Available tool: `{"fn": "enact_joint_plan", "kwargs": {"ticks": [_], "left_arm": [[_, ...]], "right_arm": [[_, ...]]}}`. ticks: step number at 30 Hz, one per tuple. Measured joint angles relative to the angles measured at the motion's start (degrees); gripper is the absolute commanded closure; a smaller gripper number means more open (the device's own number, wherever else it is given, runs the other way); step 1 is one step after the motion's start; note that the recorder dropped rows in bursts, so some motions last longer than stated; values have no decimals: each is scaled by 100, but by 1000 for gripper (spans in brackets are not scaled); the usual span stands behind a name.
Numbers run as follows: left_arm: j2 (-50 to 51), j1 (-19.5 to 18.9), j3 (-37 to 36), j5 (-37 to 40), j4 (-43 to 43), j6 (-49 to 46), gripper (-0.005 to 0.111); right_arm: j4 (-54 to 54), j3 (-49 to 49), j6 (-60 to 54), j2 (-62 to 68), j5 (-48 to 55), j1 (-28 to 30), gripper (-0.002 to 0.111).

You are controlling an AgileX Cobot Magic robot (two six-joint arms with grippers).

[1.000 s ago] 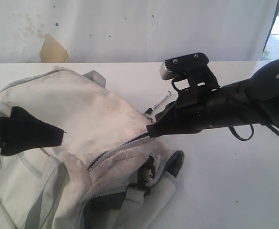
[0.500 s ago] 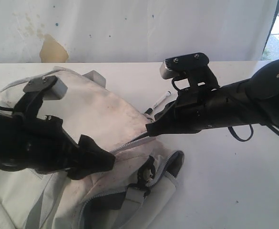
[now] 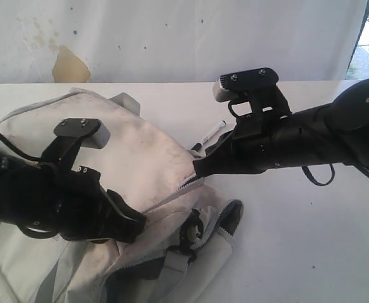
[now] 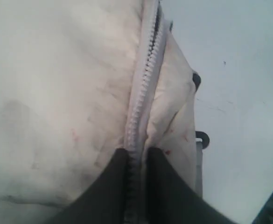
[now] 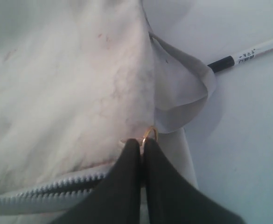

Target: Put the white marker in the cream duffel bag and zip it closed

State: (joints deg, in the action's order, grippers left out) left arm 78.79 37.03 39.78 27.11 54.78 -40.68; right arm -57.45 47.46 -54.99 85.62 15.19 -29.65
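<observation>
Two claws pinch the cream duffel bag [image 3: 130,148] along its zip, and the marker is outside.
Nearest, the left gripper [image 4: 136,151] is narrowed onto the bag's zipper seam [image 4: 143,93]. Farther along, the right gripper [image 5: 141,142] is pinched tight on the bag's end by a gold ring [image 5: 150,133]. Beyond the bag, the white marker [image 3: 210,134] lies on the table [image 3: 310,240].
</observation>
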Motion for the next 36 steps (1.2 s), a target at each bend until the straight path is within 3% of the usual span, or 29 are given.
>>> {"fn": "enact_joint_plan", "kwargs": {"ticks": [5,13,24,32,36], "left_arm": [[0,0,9,533,-63,-11,107],[-265,0,54,776,-232,139,107],[-970,0,54,1413,-2295,1977,107],[-1329,0,63,1745,-3256,2689,107],[-1464,0,63,2377,-3802,3056,107]], "right_arm": [[-25,0,89,0,-353,0,108],[-39,0,144,167,-994,0,108],[-43,1027,144,849,-519,0,108],[-53,1748,144,1399,-55,-10,108],[-53,2041,144,1641,-278,13,108]]}}
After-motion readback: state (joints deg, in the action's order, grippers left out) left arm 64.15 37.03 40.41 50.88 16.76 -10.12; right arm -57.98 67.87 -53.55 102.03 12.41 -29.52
